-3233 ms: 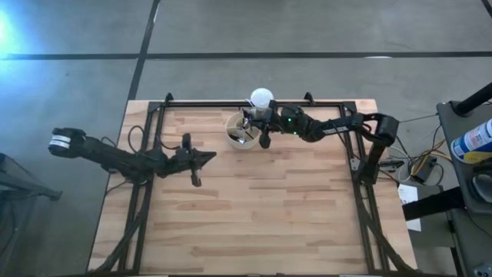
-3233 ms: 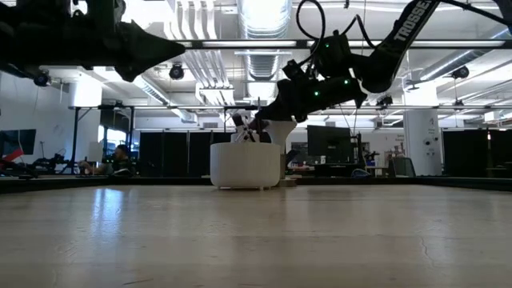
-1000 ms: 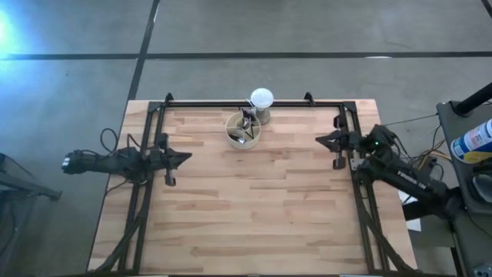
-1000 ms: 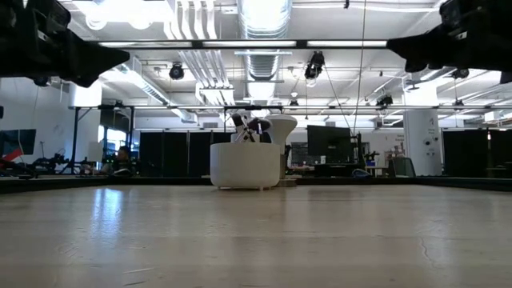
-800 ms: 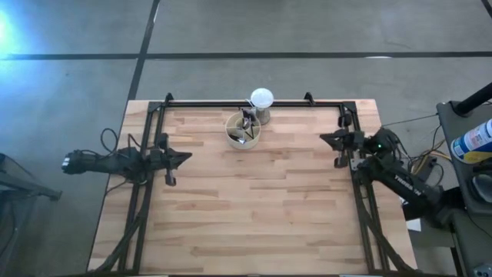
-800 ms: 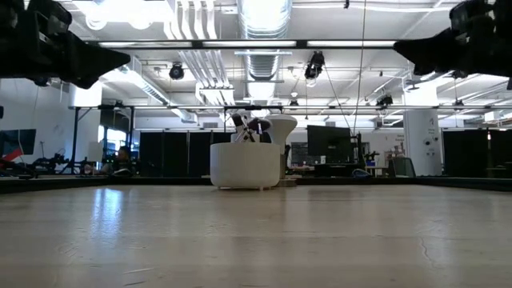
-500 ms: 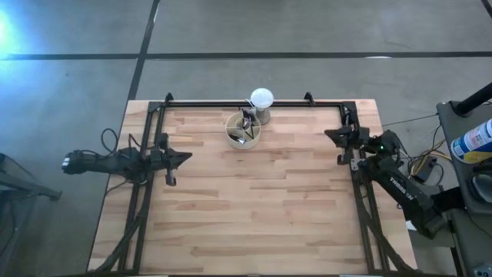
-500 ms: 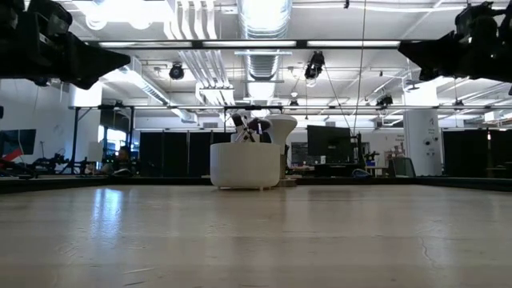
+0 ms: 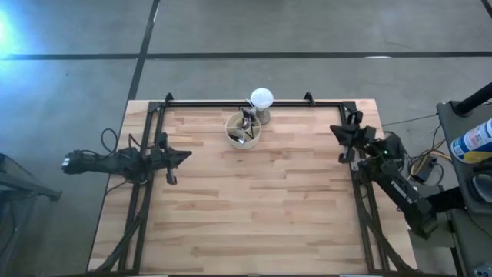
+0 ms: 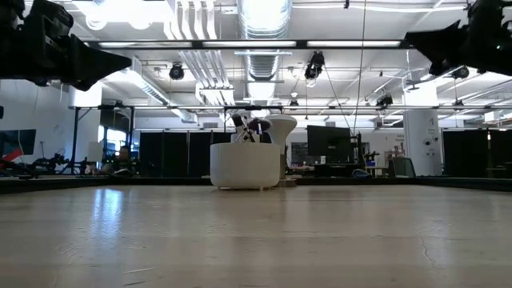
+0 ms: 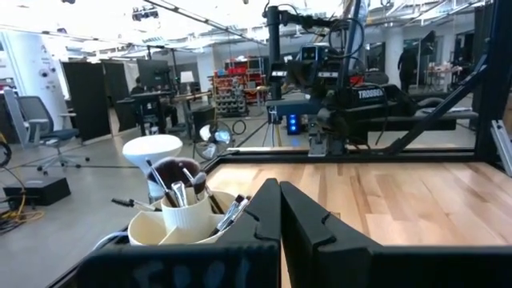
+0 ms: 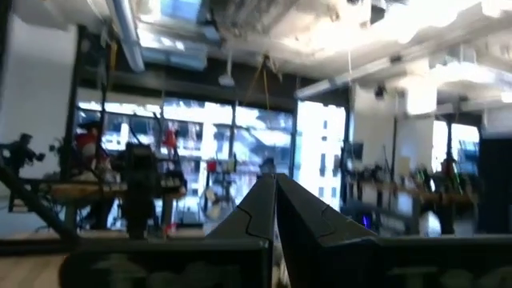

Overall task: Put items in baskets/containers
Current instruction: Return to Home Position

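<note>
Table [image 9: 254, 208]: pale wood planks, smooth, faint sheen. Organiser [image 10: 246, 166]: smooth matt cream plastic. Frame [image 9: 207, 102] round the table: black metal bars. Left gripper [image 11: 280, 188]: matt black plastic.

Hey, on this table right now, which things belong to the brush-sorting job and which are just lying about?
Job: cream organiser near the far edge of the table; makeup brushes standing in it; left end effector, shut, at the left edge; right end effector, shut, at the right edge.
Lying about: white flared stand beside the organiser; bottle off the table's right side.
</note>
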Tool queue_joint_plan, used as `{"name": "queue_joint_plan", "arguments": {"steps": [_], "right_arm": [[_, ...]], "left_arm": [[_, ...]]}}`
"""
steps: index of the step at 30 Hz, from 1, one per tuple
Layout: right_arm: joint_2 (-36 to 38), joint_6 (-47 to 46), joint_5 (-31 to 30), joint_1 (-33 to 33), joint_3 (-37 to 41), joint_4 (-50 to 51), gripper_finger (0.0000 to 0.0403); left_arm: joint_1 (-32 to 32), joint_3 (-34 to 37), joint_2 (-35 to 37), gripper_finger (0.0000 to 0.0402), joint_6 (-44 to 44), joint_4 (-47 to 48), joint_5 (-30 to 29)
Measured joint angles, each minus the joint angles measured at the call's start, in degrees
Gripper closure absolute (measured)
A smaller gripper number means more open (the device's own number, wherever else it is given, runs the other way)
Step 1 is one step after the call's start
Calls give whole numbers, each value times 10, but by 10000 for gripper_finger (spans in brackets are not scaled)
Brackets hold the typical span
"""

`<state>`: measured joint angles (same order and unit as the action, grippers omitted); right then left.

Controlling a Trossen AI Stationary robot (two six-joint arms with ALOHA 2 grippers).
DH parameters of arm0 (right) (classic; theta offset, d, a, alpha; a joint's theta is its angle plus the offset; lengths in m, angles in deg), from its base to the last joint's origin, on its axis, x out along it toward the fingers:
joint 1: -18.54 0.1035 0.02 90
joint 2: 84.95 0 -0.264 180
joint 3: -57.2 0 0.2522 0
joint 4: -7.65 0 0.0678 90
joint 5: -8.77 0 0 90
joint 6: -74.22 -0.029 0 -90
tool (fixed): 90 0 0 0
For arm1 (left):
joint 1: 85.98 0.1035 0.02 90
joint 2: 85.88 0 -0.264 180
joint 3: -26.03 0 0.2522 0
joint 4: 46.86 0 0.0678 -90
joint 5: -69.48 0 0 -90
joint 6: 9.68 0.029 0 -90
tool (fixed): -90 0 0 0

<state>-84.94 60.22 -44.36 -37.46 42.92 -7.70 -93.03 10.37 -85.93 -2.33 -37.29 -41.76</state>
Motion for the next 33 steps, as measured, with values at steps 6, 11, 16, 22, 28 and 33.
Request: {"name": "queue_joint_plan", "arguments": {"steps": [6,11,16,22,28,33], "right_arm": [[0,49,-19,21,0,80,394],[0,47,-44,62,0,86,394],[0,91,-189,166,0,118,394],[0,186,-305,307,0,106,394],[0,205,-310,326,0,143,394],[0,187,-293,324,0,141,394]], "left_arm": [[0,0,0,402,-2,2,-11],[0,0,0,401,-3,3,-14],[0,0,0,402,-3,3,-14],[0,0,0,402,-5,4,-14],[0,7,0,402,-5,2,-35],[1,14,0,401,-24,0,-46]]}}
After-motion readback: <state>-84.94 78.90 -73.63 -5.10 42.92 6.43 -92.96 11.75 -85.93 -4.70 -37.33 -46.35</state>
